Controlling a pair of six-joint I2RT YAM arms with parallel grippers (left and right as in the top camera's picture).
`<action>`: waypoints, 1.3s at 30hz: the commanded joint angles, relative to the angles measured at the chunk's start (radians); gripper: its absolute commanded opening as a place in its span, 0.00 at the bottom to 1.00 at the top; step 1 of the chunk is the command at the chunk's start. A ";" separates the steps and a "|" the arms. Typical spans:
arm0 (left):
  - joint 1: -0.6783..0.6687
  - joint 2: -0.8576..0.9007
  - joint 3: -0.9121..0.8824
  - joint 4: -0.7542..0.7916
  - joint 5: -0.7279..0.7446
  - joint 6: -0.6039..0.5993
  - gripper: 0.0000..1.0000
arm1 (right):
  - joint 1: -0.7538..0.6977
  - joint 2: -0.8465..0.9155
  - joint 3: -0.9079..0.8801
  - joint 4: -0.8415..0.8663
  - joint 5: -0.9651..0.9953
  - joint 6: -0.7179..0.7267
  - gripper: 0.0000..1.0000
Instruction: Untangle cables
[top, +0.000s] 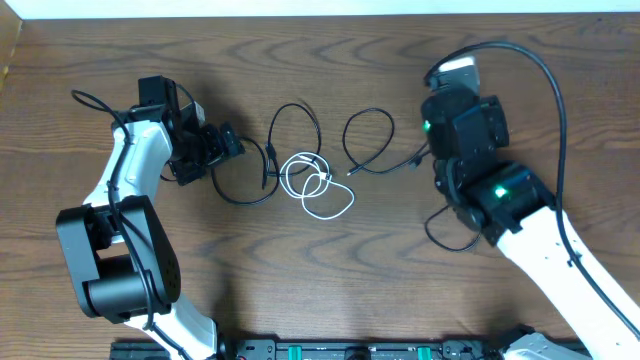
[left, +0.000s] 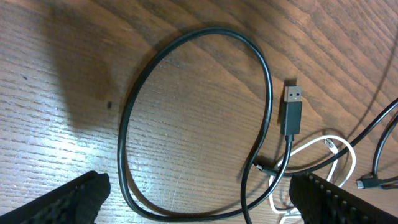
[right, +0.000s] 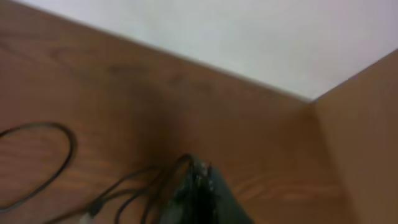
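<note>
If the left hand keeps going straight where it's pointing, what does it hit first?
Probably the black cable loop lying just ahead of the left hand, between its open fingers; depth is unclear.

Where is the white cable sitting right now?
Overhead view: the white cable lies coiled mid-table, overlapping the left black cable near the left tool, with the right black cable to its right.

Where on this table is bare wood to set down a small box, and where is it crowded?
Two free patches of the brown wooden table: the far strip beyond the thin black cable loops, and the near stretch below the white cable, between the left arm and right arm. The middle, where the cables lie, is crowded.
</note>
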 joint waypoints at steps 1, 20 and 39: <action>-0.002 -0.007 -0.011 0.000 -0.012 -0.010 0.98 | -0.051 0.040 0.005 -0.050 -0.252 0.259 0.09; -0.002 -0.007 -0.011 0.000 -0.012 -0.014 0.98 | -0.068 0.433 0.005 -0.069 -0.587 0.409 0.72; -0.002 -0.007 -0.011 0.000 -0.012 -0.017 0.98 | -0.111 0.560 0.005 -0.018 -0.597 0.510 0.93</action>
